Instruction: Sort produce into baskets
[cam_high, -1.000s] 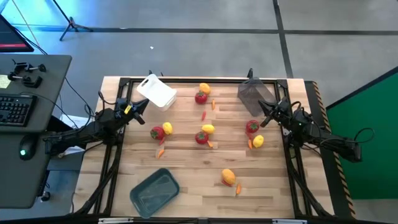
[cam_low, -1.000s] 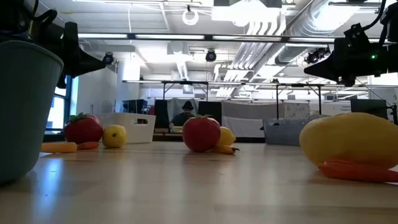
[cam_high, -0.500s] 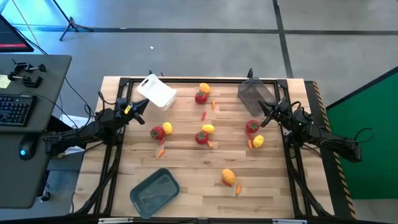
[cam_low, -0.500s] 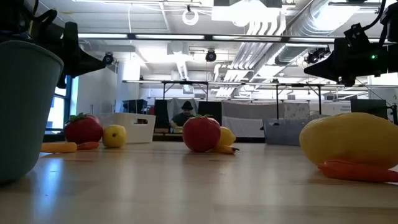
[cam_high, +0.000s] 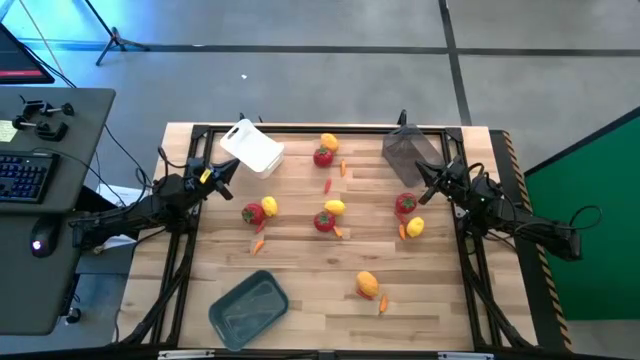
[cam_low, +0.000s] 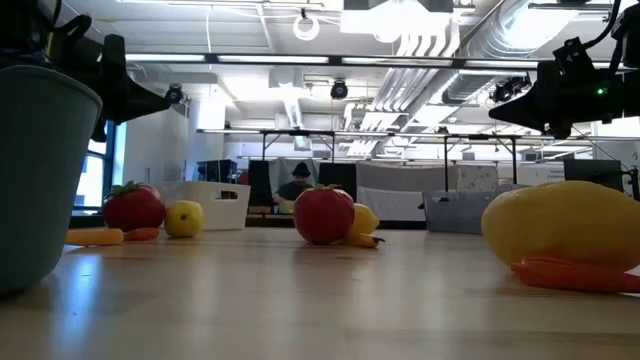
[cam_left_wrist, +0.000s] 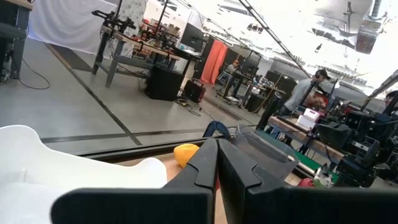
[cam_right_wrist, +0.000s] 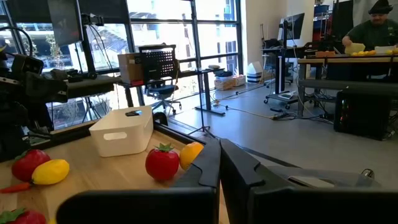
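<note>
Produce lies scattered on the wooden table: red round fruits (cam_high: 324, 221) (cam_high: 253, 212) (cam_high: 405, 203), yellow oval fruits (cam_high: 367, 285) (cam_high: 329, 142) and thin orange pieces (cam_high: 259, 245). The white basket (cam_high: 252, 147) sits at the far left, the dark see-through basket (cam_high: 408, 155) at the far right and the grey-blue basket (cam_high: 248, 307) at the near left. My left gripper (cam_high: 230, 168) hovers shut beside the white basket. My right gripper (cam_high: 424, 174) hovers shut next to the dark basket. Neither touches anything.
A black frame (cam_high: 300, 130) runs along the table's edges. A desk with a keyboard (cam_high: 25, 175) stands beyond the left edge. In the low view the grey-blue basket (cam_low: 40, 170) and a yellow fruit (cam_low: 560, 225) stand close to the camera. People are in the room behind.
</note>
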